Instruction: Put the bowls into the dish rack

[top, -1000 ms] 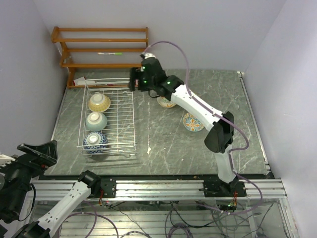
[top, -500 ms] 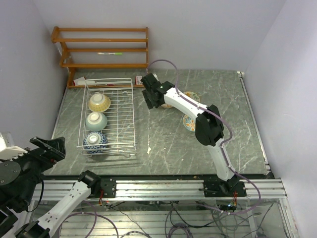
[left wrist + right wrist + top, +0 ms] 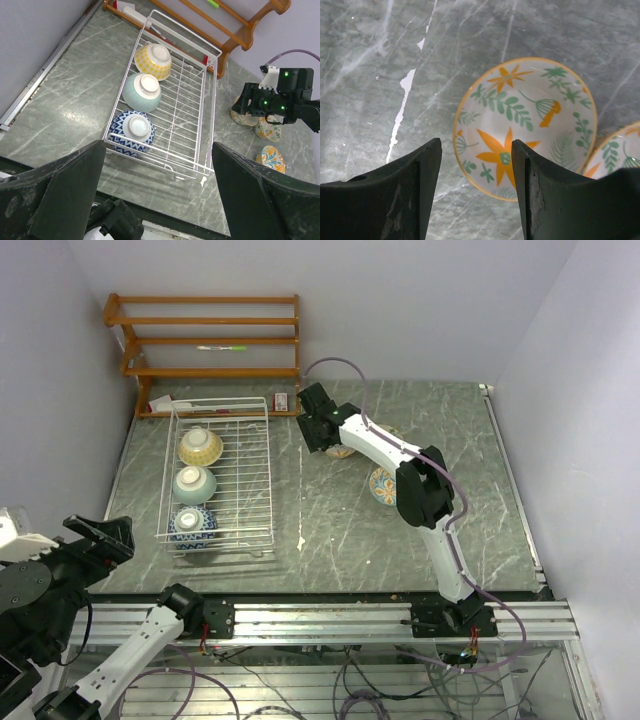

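So, roughly the halfway mark by my reckoning:

- three bowls are loaded, sitting bottoms-up in a single line down the left side of the dish rack (image 3: 248, 480): yellow bowl (image 3: 200, 447) at the top, mint bowl (image 3: 194, 483) in the middle, blue zigzag bowl (image 3: 191, 524) nearest the bottom of the frame
- the right side of the rack is just bare wire, so there looks to be room for the rest
- three more are out on the grey table (image 3: 330, 540), right of the rack in the left wrist view: far floral bowl (image 3: 240, 119), middle floral bowl (image 3: 266, 130) touching or nearly touching it, and near floral bowl (image 3: 271, 156) a bit apart, lower in the frame
- right gripper (image 3: 476, 155) is spread open with nothing in it, hovering over an upright orange-flower bowl (image 3: 525, 125); a second rim pokes in at the right edge of that view, and the fingers aren't on the rim yet as far as I can see
- left gripper (image 3: 159, 145) is wide open and empty too, parked high at the lower left of the top view, well away from everything
- so what's left: grab, carry and drop in all three loose ones
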`<state>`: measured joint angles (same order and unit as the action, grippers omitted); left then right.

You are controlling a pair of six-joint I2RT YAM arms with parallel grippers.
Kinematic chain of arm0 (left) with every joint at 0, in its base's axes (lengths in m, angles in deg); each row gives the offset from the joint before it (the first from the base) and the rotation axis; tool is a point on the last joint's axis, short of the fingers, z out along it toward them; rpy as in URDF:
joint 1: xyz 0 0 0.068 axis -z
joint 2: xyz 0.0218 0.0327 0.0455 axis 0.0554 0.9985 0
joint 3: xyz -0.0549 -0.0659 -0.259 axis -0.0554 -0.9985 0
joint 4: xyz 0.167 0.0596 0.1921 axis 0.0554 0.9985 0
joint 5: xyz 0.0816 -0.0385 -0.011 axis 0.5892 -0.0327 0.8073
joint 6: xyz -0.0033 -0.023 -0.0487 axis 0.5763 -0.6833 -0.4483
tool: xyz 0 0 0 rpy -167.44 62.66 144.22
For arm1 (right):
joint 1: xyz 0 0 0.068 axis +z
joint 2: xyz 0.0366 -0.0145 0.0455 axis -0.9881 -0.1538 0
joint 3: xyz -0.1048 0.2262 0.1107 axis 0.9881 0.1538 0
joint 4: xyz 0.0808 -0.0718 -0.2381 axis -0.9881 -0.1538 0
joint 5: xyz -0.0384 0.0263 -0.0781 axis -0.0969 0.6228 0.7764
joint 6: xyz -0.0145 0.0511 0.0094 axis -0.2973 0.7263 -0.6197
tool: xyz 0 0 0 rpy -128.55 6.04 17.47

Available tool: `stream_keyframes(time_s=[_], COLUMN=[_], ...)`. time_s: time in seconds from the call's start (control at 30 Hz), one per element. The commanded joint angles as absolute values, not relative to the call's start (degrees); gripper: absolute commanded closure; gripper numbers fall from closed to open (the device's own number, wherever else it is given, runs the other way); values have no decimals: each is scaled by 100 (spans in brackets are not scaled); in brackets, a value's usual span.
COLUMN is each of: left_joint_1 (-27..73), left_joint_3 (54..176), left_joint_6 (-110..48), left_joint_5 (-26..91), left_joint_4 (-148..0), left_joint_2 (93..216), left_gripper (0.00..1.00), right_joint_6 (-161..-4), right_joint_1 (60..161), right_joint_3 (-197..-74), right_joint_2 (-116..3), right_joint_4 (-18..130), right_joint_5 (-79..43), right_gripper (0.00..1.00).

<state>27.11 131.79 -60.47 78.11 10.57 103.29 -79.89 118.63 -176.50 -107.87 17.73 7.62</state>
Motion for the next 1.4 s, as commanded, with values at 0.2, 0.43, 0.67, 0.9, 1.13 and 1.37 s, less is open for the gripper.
stream_keyframes(time_s=[0.2, 0.43, 0.67, 0.9, 1.13, 1.37], left_joint_1=[2785, 2789, 2794, 2791, 2802, 2800], left_joint_3=[13016, 13001, 12990, 13126, 13291, 13423], left_joint_6=[-6144, -6116, -6134, -6140, -6058, -6041], left_joint_5=[8012, 7981, 7959, 7931, 7891, 7874], left_joint_4=[965, 968, 958, 1038, 1024, 1108], left_joint_2=[10325, 10393, 10353, 10326, 10317, 10240], left_gripper=[1, 1, 1, 1, 1, 1], right_joint_6=[-8067, -8041, -8154, -7963, -7252, -6644], right_joint_1=[11860, 11862, 11825, 11791, 11763, 11804], right_joint_3=[-17374, -17397, -17217, -16717, -16792, -16864], right_joint_2=[-10992, -11088, -11078, -10039, -9139, -8322], right_joint_4=[2243, 2104, 2156, 2925, 3218, 3498], right_joint_5=[552, 1153, 1082, -187, -1136, -1908], right_gripper=[58, 85, 86, 100, 100, 100])
